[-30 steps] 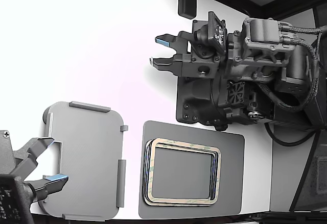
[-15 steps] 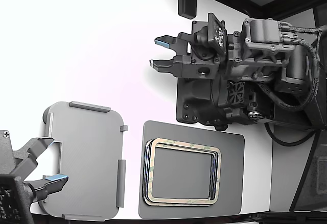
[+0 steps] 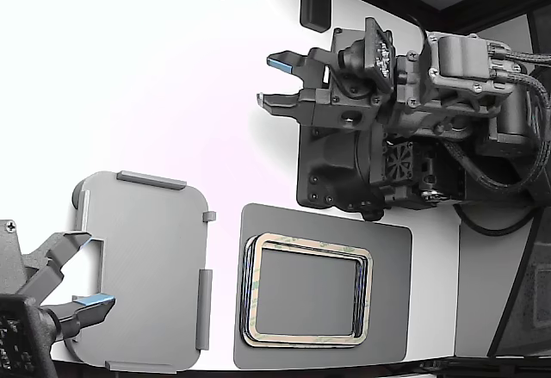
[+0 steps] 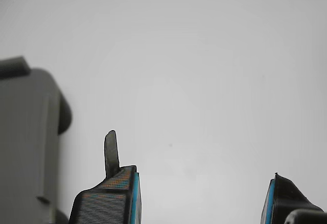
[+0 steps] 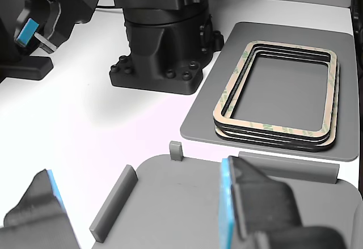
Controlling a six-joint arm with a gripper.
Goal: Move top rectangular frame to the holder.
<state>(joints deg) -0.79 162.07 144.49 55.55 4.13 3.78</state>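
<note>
Gripper [image 3: 275,81]: in the exterior view it is being held above the bare white table [image 3: 155,77], toward the upper middle, with its fingers pointing to that view's left.
Jaws: they are being kept wide apart, with blue-faced tips showing in the wrist view; nothing is being gripped between them.
Change from half a second ago: the gripper and wrist are being carried slightly upward and toward the exterior view's right, and the wrist is being seen at a slightly altered angle.
Top frame [image 3: 310,243]: it is being left on the stack of similar tan rings, resting on the dark grey mat [image 3: 392,292] at the lower middle of the exterior view; no shift is being recorded.
Holder [image 3: 146,249]: the light grey plate is being left flat on the table at the exterior view's lower left, just beside the mat but apart from it; no frame is being carried on it, and no shift is being recorded.
Gripper to frame: they are being kept well apart, without contact.
Second gripper [image 3: 90,270]: it is being held open over the holder's left edge in the exterior view, unchanged.
</note>
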